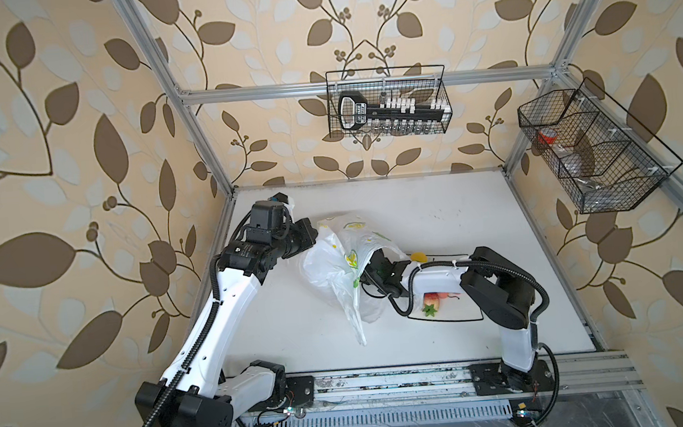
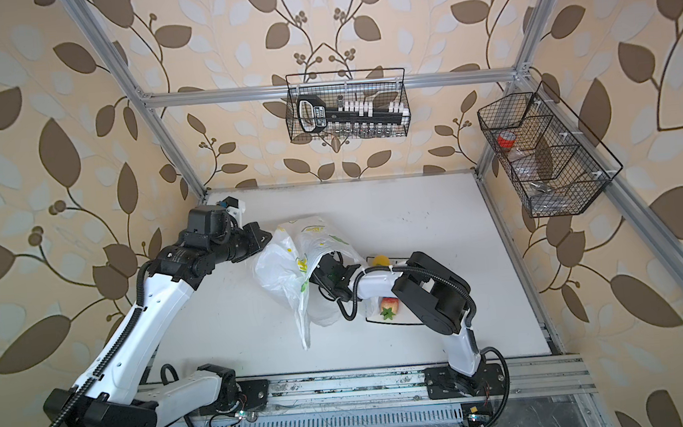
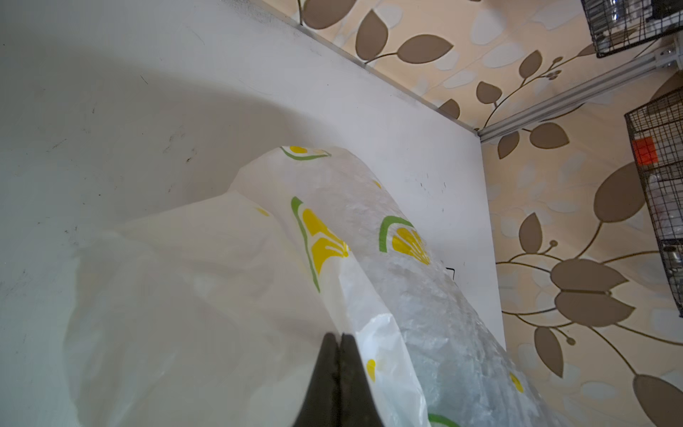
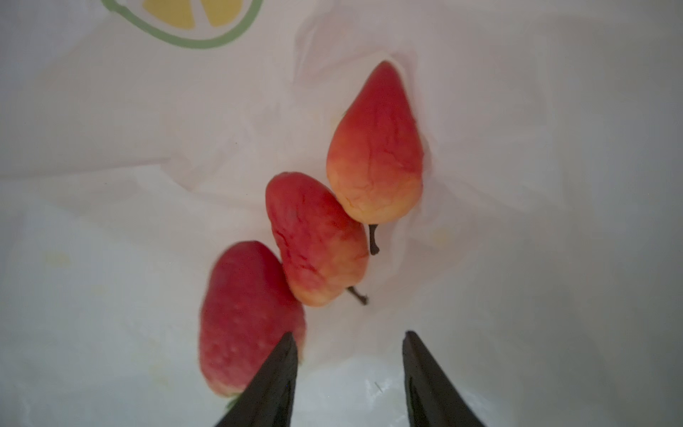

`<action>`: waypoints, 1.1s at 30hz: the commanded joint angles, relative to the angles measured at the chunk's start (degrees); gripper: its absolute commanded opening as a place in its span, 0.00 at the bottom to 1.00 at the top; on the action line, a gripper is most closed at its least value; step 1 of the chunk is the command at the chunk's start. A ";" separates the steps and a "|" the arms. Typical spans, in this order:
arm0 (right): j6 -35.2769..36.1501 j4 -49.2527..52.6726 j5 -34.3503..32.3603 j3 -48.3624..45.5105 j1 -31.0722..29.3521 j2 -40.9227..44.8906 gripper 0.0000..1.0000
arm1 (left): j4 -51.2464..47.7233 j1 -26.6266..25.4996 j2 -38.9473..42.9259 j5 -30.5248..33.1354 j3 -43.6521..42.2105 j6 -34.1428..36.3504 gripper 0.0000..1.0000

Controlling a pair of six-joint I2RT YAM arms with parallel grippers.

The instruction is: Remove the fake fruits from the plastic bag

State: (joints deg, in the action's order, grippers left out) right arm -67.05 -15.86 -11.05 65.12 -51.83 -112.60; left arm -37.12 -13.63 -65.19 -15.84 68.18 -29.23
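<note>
The plastic bag (image 1: 337, 260) (image 2: 283, 265) lies crumpled mid-table. My left gripper (image 3: 338, 337) is shut on a fold of its edge and holds it up. My right gripper (image 4: 349, 334) is open inside the bag (image 4: 517, 185), so the film hides it in both top views. Just ahead of its fingers lie three fake fruits: a strawberry (image 4: 247, 318) beside one fingertip and two stemmed pears (image 4: 318, 240) (image 4: 377, 148). Nothing sits between the jaws. Outside the bag, a strawberry (image 1: 431, 301) (image 2: 388, 306) and a lemon (image 1: 419, 255) (image 2: 379, 259) rest on the plate.
The square white black-rimmed plate (image 1: 456, 318) (image 2: 398, 322) lies under my right arm, right of the bag. A wire basket (image 1: 387, 102) hangs on the back wall and another (image 1: 593, 149) on the right wall. Frame posts stand at the table's corners.
</note>
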 commanded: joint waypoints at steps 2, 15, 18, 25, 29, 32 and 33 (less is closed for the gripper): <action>0.56 2.12 -2.63 -0.96 0.24 1.51 0.48 | -1.93 -0.26 3.02 7.14 -1.43 4.29 0.00; 5.95 10.90 -14.36 0.53 0.66 1.29 0.61 | 1.09 1.93 6.68 9.88 -12.03 1.39 0.00; 9.61 10.29 -11.79 2.36 0.47 -0.19 0.61 | 0.76 1.94 7.68 9.75 -13.14 1.56 0.00; 20.85 8.80 -6.35 2.73 -1.50 0.27 0.61 | 0.65 2.01 8.10 9.87 -14.39 1.74 0.00; 28.37 10.58 -4.39 2.90 -2.61 0.36 0.62 | 1.07 2.06 7.67 10.46 -14.57 2.48 0.00; 36.00 11.13 -1.66 3.46 -3.21 0.04 0.63 | 1.31 2.78 6.72 10.64 -14.06 3.38 0.00; 38.79 11.64 -1.08 3.87 -3.44 -0.33 0.63 | 1.43 3.24 6.26 10.56 -13.87 3.67 0.00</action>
State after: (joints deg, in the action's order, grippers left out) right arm -38.41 -5.93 -15.14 66.72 -54.74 -111.96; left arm -37.34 -11.49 -58.35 -6.81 53.80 -27.20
